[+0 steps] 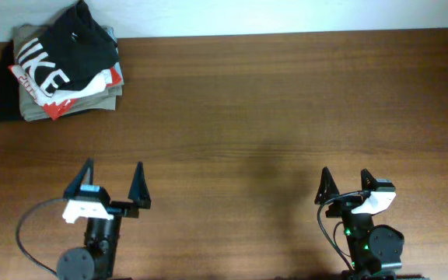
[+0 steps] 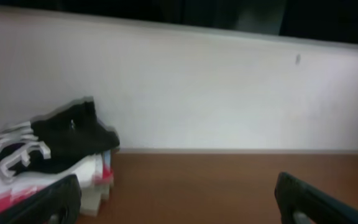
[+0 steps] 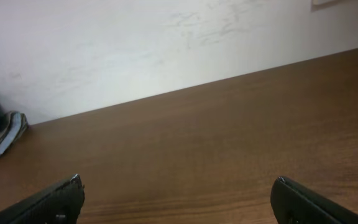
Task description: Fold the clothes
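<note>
Two claws, both empty: the left claw (image 1: 114, 167) gapes wide, the right claw (image 1: 345, 175) parted a little less, at the near edge of the table (image 1: 271, 117). One stack of clothes (image 1: 61, 70) sits in the far-left corner; the left wrist view shows it against a white wall (image 2: 229, 93), the right wrist view only its edge.

The table (image 1: 247, 117) was smooth brown wood, its fine grain under a faint satin sheen. At the upper left of the overhead frame the stack of clothes (image 1: 61, 70) was soft matt cloth, the top piece black with a flat white print. My left gripper (image 1: 114, 165) and right gripper (image 1: 344, 172) looked like matt black plastic. The wall (image 3: 135, 43) was matt white, faintly scuffed.
</note>
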